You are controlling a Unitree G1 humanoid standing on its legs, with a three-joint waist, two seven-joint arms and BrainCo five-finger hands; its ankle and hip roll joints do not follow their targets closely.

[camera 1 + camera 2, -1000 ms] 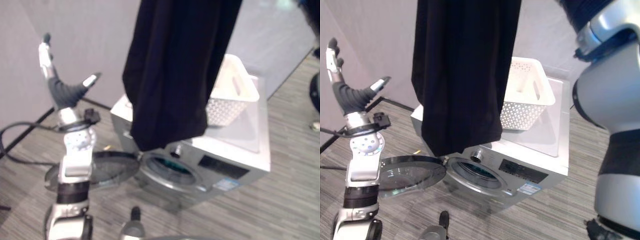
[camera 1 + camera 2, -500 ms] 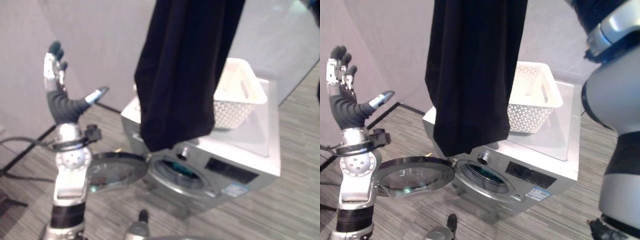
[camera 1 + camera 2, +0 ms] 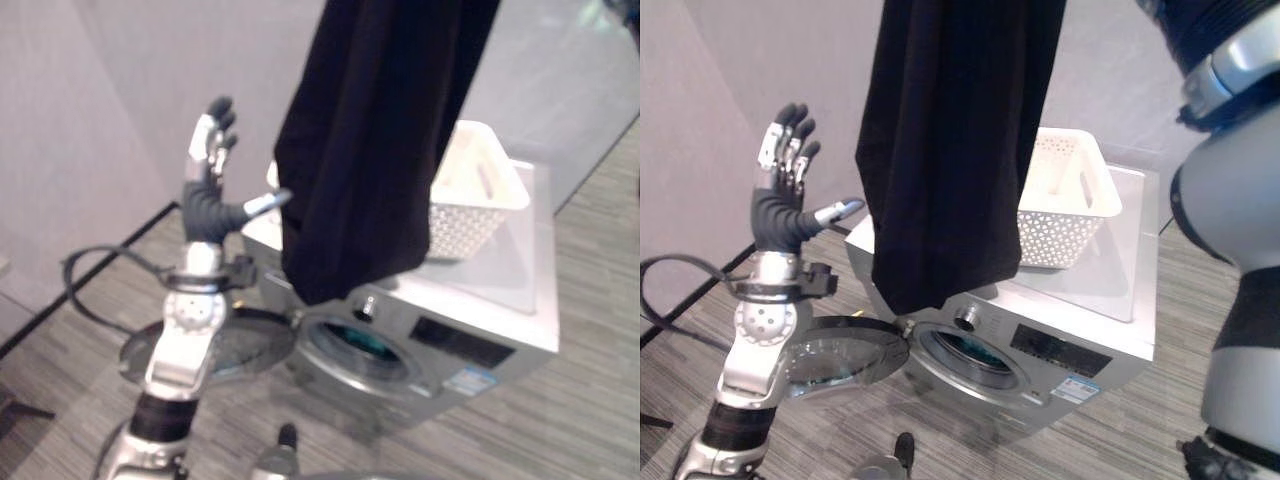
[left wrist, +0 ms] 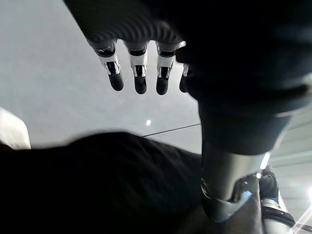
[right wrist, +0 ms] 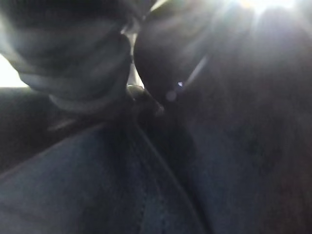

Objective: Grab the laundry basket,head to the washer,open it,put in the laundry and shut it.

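Left hand (image 3: 783, 195), raised with fingers spread and empty, just beside the hanging black garment (image 3: 955, 150), which drapes above the washer's (image 3: 1040, 330) open door (image 3: 840, 350); laundry basket (image 3: 1065, 205) atop the washer; right hand closed on the garment, holding it up.

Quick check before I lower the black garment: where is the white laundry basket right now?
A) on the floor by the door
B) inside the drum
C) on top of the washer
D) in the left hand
C: the white laundry basket sits on the washer top, behind the hanging black garment.
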